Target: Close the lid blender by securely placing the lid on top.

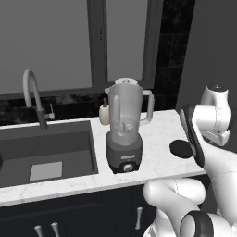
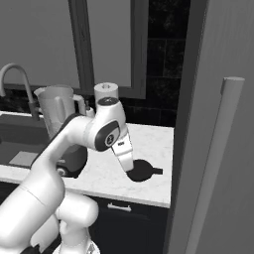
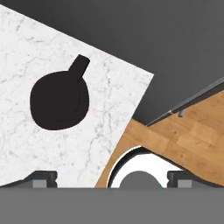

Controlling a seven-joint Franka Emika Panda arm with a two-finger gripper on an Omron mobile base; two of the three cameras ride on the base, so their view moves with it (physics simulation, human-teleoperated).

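From my seat the arm (image 2: 54,163) is all glossy white, fat rounded links with dark grey joint bands and round black caps (image 2: 105,139). One link at the right of the left base view has a long black oval inset. The end effector (image 3: 112,177) has small dark grey fingertips (image 3: 41,177).

The white Franka Panda arm with dark joints (image 2: 94,134) is bending at its elbow and sloping its forearm up toward 1 o'clock in the right base view. Its two-finger gripper (image 3: 112,177) is pointing downward, the dark fingertips (image 3: 41,177) sitting wide apart, holding nothing.
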